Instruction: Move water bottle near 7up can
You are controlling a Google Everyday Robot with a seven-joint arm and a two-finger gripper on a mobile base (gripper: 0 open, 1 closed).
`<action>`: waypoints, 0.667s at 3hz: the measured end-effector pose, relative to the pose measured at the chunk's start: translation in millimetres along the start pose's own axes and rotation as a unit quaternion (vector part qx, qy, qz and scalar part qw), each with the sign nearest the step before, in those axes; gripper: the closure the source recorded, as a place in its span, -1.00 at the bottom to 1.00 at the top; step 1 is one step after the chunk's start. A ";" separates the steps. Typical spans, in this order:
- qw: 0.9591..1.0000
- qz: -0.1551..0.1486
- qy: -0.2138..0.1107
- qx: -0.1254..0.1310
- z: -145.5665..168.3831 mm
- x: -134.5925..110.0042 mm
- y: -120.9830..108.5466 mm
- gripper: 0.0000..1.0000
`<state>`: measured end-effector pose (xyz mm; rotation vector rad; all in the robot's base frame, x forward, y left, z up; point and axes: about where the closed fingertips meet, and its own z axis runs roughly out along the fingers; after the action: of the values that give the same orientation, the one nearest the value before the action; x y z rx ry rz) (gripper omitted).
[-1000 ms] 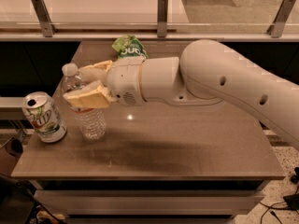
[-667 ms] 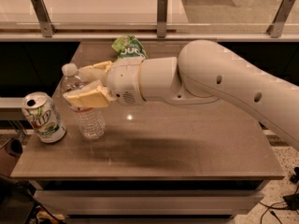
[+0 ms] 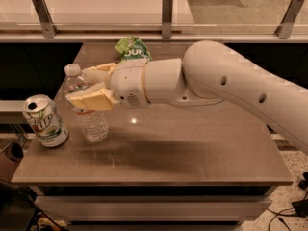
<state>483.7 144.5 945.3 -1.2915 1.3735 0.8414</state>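
The water bottle (image 3: 94,125), clear and ribbed with a white cap, stands upright on the left part of the brown table (image 3: 192,153). The 7up can (image 3: 44,121), white and green with an open silver top, stands just left of it near the table's left edge, a small gap between them. My gripper (image 3: 77,84) reaches in from the right with its cream fingers (image 3: 91,100) on either side of the bottle's upper body, opening around it. The near finger hides the bottle's label band.
A green and white snack bag (image 3: 133,49) lies at the back of the table behind my wrist. My white arm (image 3: 231,90) spans the table's right half. A glass rail with metal posts (image 3: 167,16) runs behind the table.
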 end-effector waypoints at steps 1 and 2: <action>1.000 0.000 0.000 0.000 0.0 -0.2 0.0 -0.73; 1.000 -0.002 0.000 -0.002 1.4 -1.7 1.8 -1.00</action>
<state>482.0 146.6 946.4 -1.2963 1.3704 0.8415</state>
